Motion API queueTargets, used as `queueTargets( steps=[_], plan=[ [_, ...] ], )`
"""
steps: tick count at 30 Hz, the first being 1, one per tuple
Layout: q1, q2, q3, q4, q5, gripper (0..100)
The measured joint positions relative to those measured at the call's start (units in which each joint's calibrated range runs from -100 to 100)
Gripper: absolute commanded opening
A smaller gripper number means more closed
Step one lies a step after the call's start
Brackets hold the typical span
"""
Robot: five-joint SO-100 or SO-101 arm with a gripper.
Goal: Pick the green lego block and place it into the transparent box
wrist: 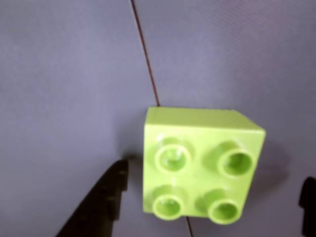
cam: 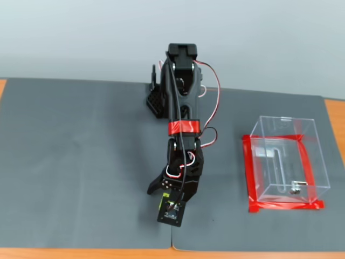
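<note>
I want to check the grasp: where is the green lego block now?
In the wrist view the green lego block sits studs-up on the grey mat, on a thin dark line, between the open fingers. In the fixed view the arm hides it.

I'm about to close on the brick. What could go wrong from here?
1. In the wrist view the gripper is open with one finger close to the brick and the other barely in frame at the right edge; closing off-centre may shove or twist it.
2. The brick sits rotated to the fingers, so they may catch corners and slip.
3. The box stands well to the right in the fixed view; a weak grip may drop the brick in transit.
</note>
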Motion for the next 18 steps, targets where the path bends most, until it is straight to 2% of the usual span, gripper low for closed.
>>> queueTargets(
  steps=[8,15,18],
  plan=[
    [0.0,0.0,-0.1,0.0,0.0,37],
    [0.0,0.0,-0.1,0.0,0.1,12],
    [0.7,-0.1,-0.4,0.0,0.0,7]
  ],
)
